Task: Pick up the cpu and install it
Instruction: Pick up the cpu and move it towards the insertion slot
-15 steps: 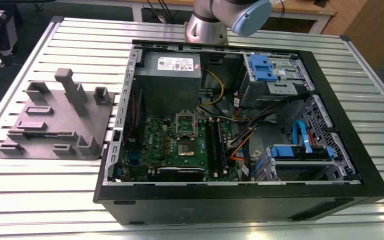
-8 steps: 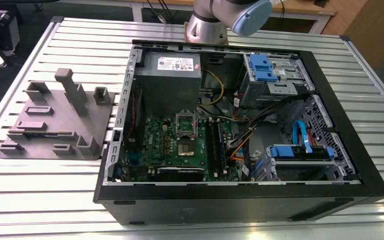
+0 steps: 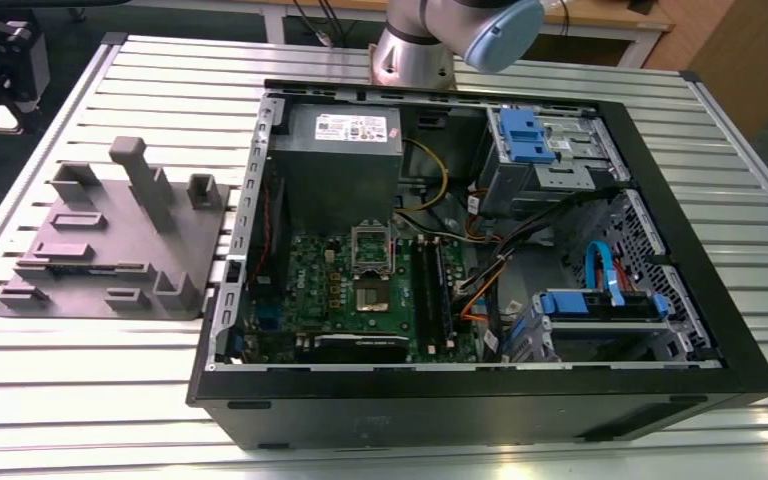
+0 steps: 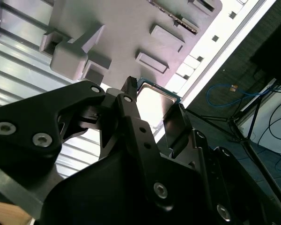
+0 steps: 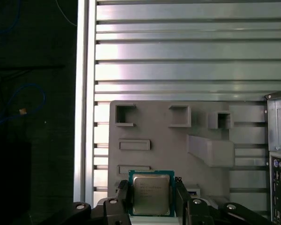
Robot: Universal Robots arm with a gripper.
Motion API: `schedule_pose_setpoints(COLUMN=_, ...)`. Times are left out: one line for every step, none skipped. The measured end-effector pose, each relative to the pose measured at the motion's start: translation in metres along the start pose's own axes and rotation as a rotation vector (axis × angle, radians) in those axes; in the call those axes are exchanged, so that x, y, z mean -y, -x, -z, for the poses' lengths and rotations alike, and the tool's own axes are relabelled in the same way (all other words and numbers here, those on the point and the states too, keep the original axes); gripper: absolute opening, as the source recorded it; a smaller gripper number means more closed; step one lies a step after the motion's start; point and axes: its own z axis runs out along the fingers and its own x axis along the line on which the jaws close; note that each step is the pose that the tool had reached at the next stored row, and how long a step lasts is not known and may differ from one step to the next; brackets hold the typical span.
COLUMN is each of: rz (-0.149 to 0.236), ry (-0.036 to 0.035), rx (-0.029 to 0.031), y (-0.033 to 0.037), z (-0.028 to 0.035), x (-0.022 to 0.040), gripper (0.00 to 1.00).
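In both wrist views the cpu [image 5: 151, 194] [image 4: 152, 104], a thin square chip with a silver-grey top and a green rim, sits between the black fingers [image 5: 123, 194] of my gripper [image 5: 151, 186] [image 4: 153, 99], which is shut on its two opposite edges. It hangs well above the grey plastic fixture [image 5: 178, 150] on the slatted table. In the exterior view the open computer case [image 3: 478, 400] lies on the table, with the green motherboard [image 3: 317, 275] inside and its socket [image 3: 371, 250] near the middle. The arm [image 3: 458, 35] shows at the far edge.
The grey fixture [image 3: 117, 240] with posts and blocks lies at the exterior view's left of the case. Inside the case are a grey metal box with a white label [image 3: 341, 135], blue drive brackets [image 3: 598, 300] and loose cables [image 3: 491, 270]. The table edge [image 5: 82, 117] drops to dark floor.
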Motion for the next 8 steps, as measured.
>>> schedule_pose_setpoints(rz=0.0, ry=0.0, rx=0.0, y=0.0009, z=0.0, x=0.0, gripper=0.47)
schedule_pose_setpoints(rz=0.0, ry=-0.0001, rx=-0.0001, y=0.0017, z=0.0001, x=-0.0001, gripper=0.47)
schedule_pose_setpoints(rz=0.0, ry=-0.0002, rx=-0.0001, y=0.0024, z=0.0001, x=0.0, gripper=0.47)
schedule_pose_setpoints(rz=0.0, ry=-0.0003, rx=-0.0001, y=0.0032, z=0.0002, x=-0.0001, gripper=0.47)
schedule_pose_setpoints(rz=0.0, ry=-0.0002, rx=0.0, y=0.004, z=0.0001, x=-0.0001, gripper=0.47)
schedule_pose_setpoints(rz=0.0, ry=-0.0004, rx=-0.0001, y=0.0049, z=0.0002, x=-0.0001, gripper=0.47)
schedule_pose_setpoints(rz=0.0, ry=-0.0004, rx=-0.0001, y=0.0058, z=0.0002, x=-0.0001, gripper=0.47)
schedule_pose_setpoints(rz=0.0, ry=-0.0004, rx=-0.0001, y=0.0066, z=0.0002, x=-0.0001, gripper=0.47)
